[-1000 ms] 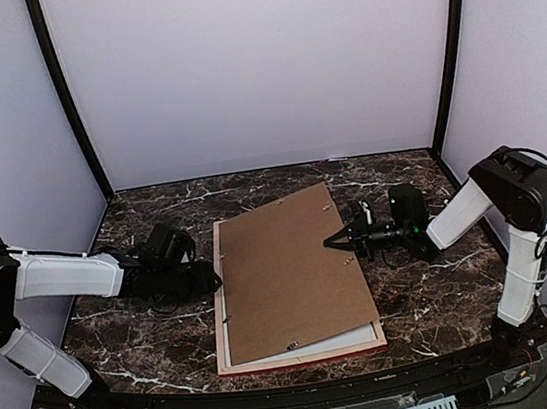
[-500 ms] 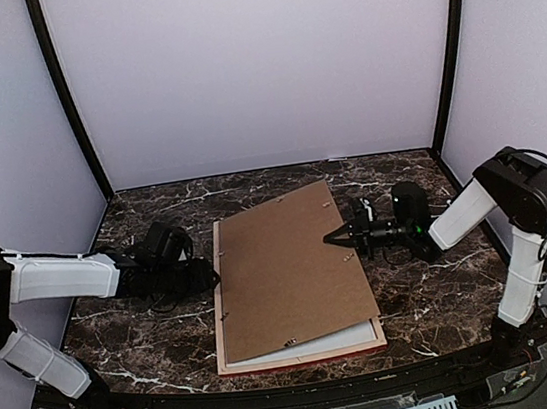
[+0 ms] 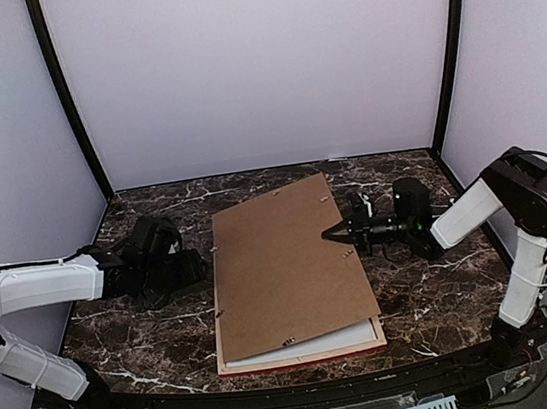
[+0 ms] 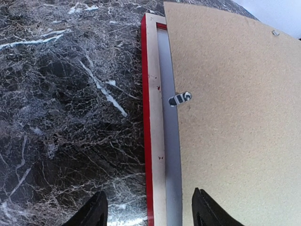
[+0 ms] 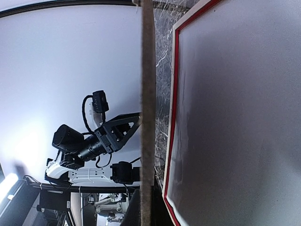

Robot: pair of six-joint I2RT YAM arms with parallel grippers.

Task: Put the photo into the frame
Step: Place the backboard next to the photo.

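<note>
The right claw (image 3: 339,234) is pinching the brown board (image 3: 286,263) held askew over the frame (image 4: 154,117); the left claw (image 4: 148,193) is gaping wide at the frame's left rail.

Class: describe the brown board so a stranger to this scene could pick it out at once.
In the middle of the dark marble table lies a red-edged frame. The brown board sits askew over it, and it is the only plain brown surface there.
</note>
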